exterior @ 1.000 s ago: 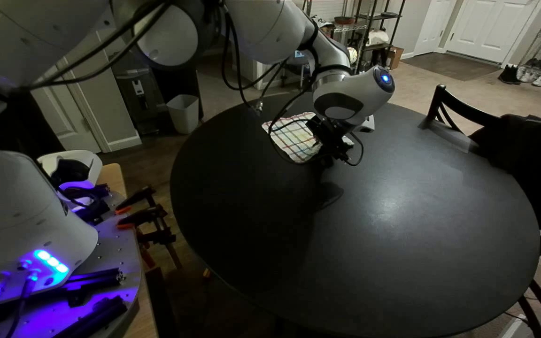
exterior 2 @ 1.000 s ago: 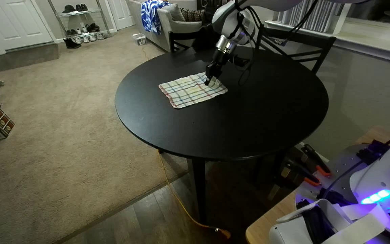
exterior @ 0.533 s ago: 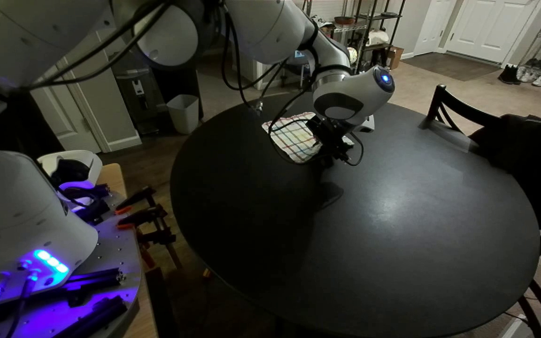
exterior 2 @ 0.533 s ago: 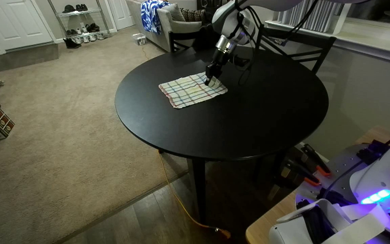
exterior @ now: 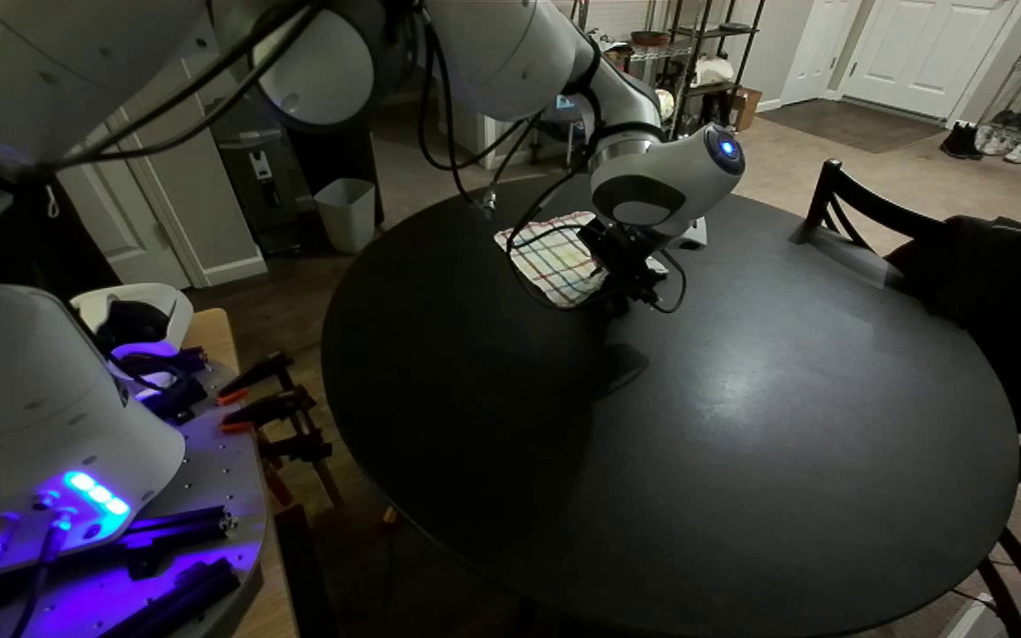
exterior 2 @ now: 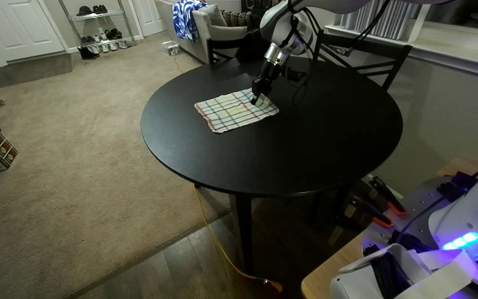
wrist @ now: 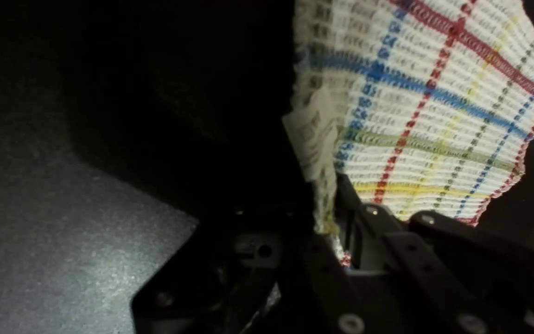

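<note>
White checked cloth [exterior 2: 228,113] lay on the black round table [exterior 2: 305,153], its edge pinched tight in my gripper [exterior 2: 254,101]; in the wrist view, a pale tag [wrist: 311,139] stuck out from that same edge.

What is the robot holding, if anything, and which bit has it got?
A checked cloth. The jaws are shut on one edge of it, close to its pale tag.
</note>
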Tool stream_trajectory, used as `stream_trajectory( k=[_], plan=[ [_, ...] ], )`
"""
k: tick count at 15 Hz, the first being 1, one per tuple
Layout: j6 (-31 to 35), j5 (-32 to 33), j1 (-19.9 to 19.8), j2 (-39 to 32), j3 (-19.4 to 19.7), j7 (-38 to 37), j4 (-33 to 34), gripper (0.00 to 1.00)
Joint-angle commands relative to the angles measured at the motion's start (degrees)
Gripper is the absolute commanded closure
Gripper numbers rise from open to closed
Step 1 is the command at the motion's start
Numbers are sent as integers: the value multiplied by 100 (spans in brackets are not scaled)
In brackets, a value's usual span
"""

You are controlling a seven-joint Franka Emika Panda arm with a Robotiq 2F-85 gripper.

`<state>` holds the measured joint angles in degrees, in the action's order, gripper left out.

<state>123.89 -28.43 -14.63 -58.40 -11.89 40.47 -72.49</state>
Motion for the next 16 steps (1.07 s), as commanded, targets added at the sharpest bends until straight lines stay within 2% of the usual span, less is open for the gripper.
stream_trajectory(
  k=[1, 7, 16],
  plan=[
    [4, 93, -60, -27, -83, -40, 23, 98],
    [148, 225, 88, 162, -18, -73, -141, 98],
    [1032, 1109, 686, 697, 230, -501, -568, 98]
  ],
)
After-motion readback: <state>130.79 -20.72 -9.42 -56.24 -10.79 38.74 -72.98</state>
